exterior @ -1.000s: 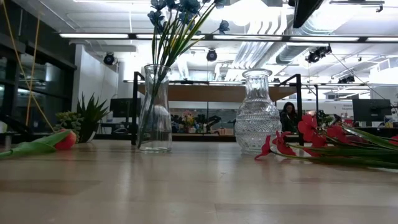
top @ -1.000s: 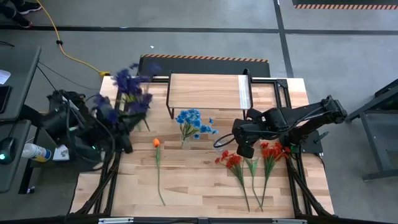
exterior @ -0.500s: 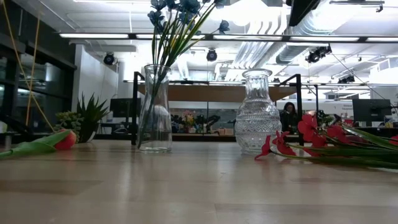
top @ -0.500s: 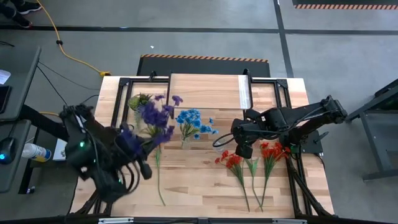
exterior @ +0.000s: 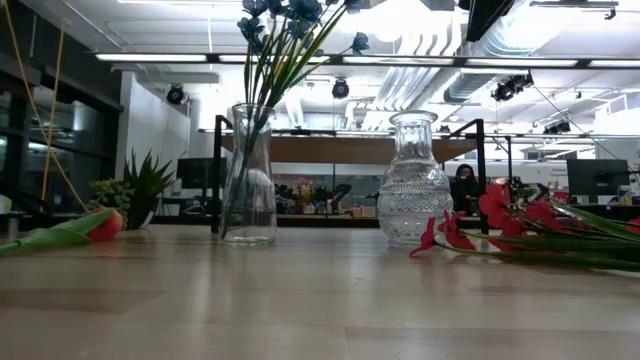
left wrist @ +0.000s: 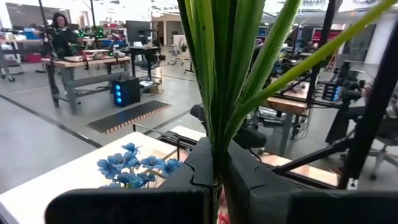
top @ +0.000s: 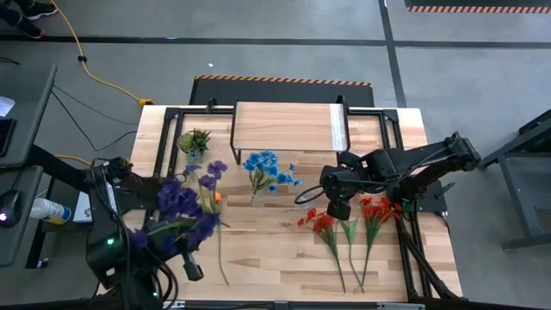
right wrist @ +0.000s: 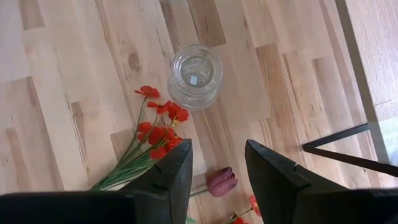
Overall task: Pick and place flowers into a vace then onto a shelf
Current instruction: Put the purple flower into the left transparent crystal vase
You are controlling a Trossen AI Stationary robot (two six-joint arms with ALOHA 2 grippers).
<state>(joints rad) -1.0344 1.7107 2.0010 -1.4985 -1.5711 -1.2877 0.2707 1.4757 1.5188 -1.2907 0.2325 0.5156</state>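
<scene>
A bunch of purple flowers (top: pixel 194 202) with green stems (left wrist: pixel 217 81) hangs over the table's left near part, and my left gripper (left wrist: pixel 217 171) is shut on it. My right gripper (right wrist: pixel 217 171) hovers open over the table, right of centre, near a patterned glass vase (right wrist: pixel 194 74) that stands empty. A dark maroon bud (right wrist: pixel 221 182) lies on the table below its fingers. A clear vase (exterior: pixel 248 175) holds blue flowers (top: pixel 267 170). Red flowers (top: pixel 325 226) and an orange tulip (top: pixel 217 198) lie flat on the table. The shelf (top: pixel 288 125) stands at the far edge. My left gripper pinches the bundled green stems (left wrist: pixel 216 158) between its two fingers. The fingers lie level and across the stems. The bunch is lifted clear of the table, and its blooms (top: pixel 202 185) slant away from the gripper toward the table's middle.
A small green spiky plant (top: pixel 194 139) sits at the far left, by the shelf's left end. Black frame rails (top: pixel 405 232) run along the table's sides. Bare wood lies at the near middle, between the orange tulip and the red flowers.
My left gripper has swung from the table's far left toward the near edge and sunk a little, turning as it went. The purple flowers went with it, still held clear of the table.
</scene>
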